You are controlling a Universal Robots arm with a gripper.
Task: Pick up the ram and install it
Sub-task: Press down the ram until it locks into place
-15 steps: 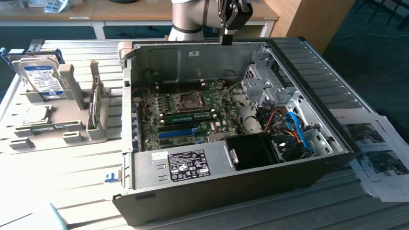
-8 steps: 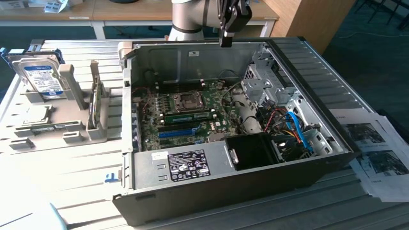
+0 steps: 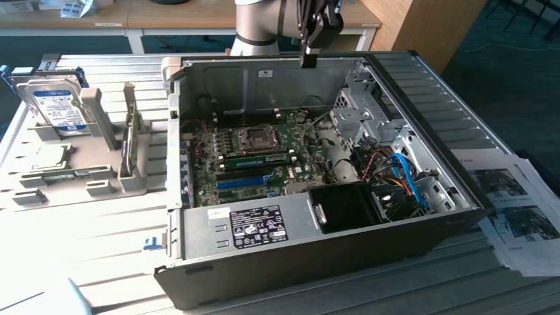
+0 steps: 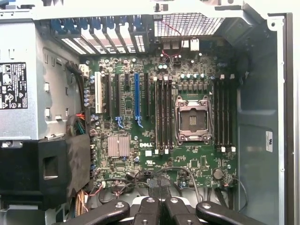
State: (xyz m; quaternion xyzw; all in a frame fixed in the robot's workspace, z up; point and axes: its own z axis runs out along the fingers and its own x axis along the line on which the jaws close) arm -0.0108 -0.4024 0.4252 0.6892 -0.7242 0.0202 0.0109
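the gripper [image 3: 309, 60] is hovering clenched and empty above the open computer case [image 3: 420, 85], near its back wall. the ram [image 3: 259, 159] is standing on edge in a slot on the motherboard [image 3: 289, 172], just beside the processor socket [image 3: 259, 136].

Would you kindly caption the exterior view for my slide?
Tool hovers above the open computer case; ram on the motherboard.
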